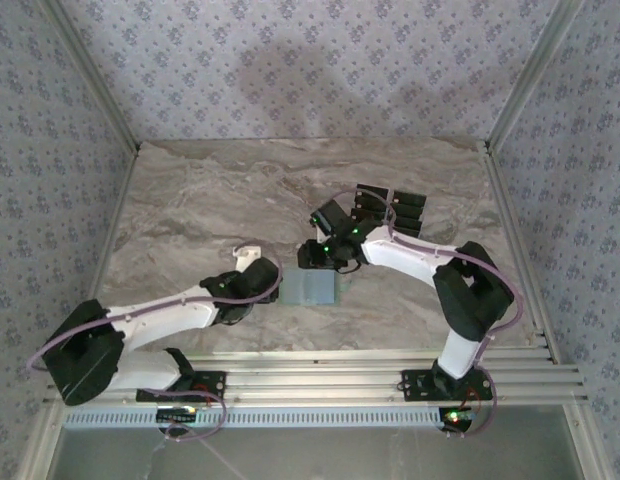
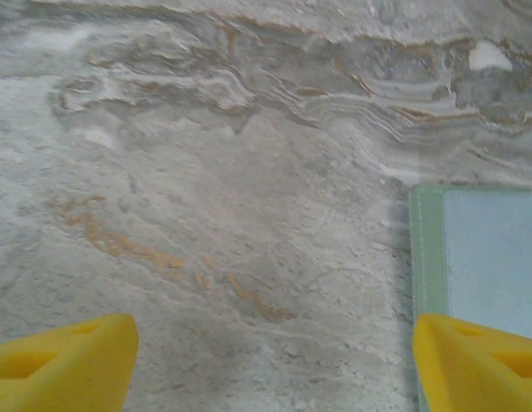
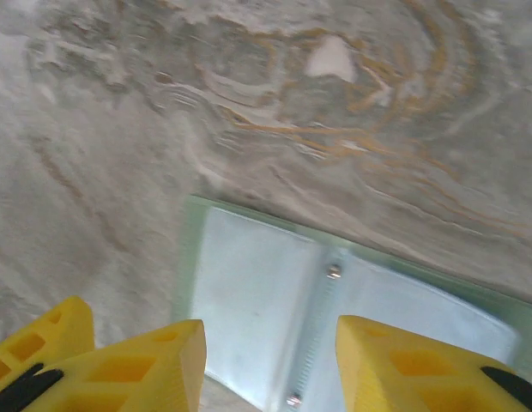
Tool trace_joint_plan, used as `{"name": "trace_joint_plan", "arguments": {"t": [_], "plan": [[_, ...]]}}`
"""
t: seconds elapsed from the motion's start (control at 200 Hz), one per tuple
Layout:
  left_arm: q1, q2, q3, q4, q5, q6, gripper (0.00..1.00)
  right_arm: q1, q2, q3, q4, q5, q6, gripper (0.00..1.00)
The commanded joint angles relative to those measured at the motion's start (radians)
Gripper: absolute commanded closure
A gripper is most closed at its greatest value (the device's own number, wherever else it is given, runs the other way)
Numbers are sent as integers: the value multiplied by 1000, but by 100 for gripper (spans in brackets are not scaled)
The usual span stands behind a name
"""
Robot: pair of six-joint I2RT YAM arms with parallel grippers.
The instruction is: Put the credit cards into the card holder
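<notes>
The card holder (image 1: 310,288) lies flat near the table's front middle, pale sage-green. In the right wrist view the card holder (image 3: 257,292) lies open, showing clear sleeves and two small rivets. My right gripper (image 1: 325,252) hovers just over it, and its yellow fingers (image 3: 154,365) stand open either side of the sleeves with nothing between them (image 3: 270,369). My left gripper (image 1: 256,276) sits at the holder's left edge, open (image 2: 275,369), with bare marble between the fingers; its right finger (image 2: 476,360) overlaps the holder's rim (image 2: 429,257). Several black credit cards (image 1: 392,210) lie behind the right arm.
The marble table (image 1: 190,200) has free room across its left and far parts. A small white bracket sits on the left gripper. Metal rails (image 1: 370,365) run along the near edge. Patterned walls enclose three sides.
</notes>
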Motion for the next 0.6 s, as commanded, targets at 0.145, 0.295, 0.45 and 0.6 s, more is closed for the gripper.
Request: {"name": "trace_joint_plan", "arguments": {"t": [0.145,0.295,0.45,0.6], "plan": [[2,129,102,42,65,61,16,-11,0,-51,-66,73,-71,53],[1,183,122,45,63,62,16,-15,13,-68,-57,76,-74,54],[-2,219,123,39,54,59,17,-25,14,-91,-48,79,-75,54],[-10,250,125,32,44,56,17,-31,12,-114,-38,77,-75,54]]}}
